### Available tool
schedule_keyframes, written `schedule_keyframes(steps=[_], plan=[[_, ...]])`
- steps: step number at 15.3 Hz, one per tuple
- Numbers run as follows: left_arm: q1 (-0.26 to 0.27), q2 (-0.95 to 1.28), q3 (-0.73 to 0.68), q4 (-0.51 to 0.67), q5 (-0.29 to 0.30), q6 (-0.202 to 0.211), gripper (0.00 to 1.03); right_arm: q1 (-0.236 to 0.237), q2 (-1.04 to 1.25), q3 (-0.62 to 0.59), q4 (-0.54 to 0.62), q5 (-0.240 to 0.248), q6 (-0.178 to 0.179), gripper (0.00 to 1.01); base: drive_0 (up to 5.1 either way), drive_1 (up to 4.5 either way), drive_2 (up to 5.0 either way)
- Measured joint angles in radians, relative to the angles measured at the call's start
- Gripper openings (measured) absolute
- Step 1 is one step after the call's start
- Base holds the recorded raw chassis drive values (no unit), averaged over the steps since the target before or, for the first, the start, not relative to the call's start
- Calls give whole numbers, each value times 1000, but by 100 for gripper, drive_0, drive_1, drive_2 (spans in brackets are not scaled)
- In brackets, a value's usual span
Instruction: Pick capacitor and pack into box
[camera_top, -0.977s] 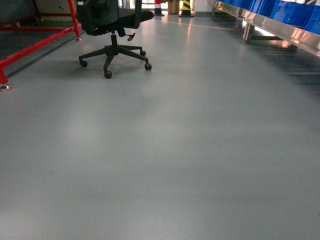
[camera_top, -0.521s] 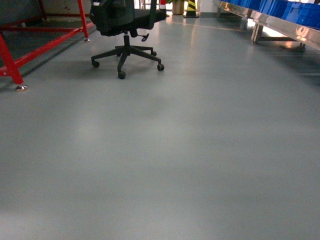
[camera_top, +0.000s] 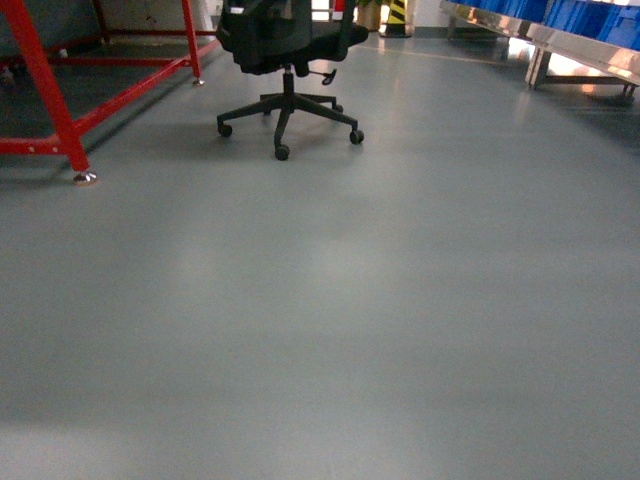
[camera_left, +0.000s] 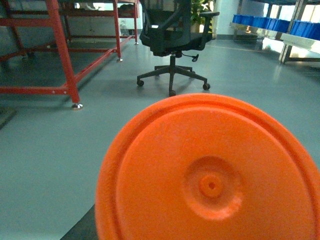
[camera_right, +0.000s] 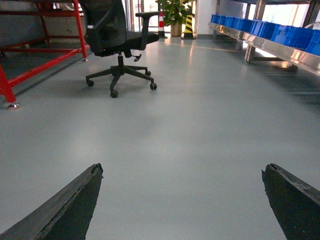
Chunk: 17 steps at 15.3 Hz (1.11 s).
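Grey floor (camera_top: 330, 330) fills most of the head view. A black office chair (camera_top: 288, 60) stands at top centre on its castors. To its left, a red metal frame (camera_top: 50, 90). Far right, blue bins (camera_top: 590, 15) on a steel rack (camera_top: 560, 45).

Dim, soft-focus grey floor (camera_top: 400, 300); backlit glare from far windows, faint reflections.

Head camera looks forward and down over grey floor (camera_top: 330, 320). Both wrist cameras sit low, facing forward nearly level. The left view is largely blocked by a close orange disc (camera_left: 210, 175). All three views share the distant office chair (camera_top: 288, 60) and red frame (camera_top: 60, 110).
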Motion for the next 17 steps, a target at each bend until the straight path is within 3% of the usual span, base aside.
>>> schedule_keyframes(steps=[17], plan=[[0, 0, 0, 2, -1, 0, 44, 0, 0, 0, 2, 0, 0, 98, -498, 238, 238]])
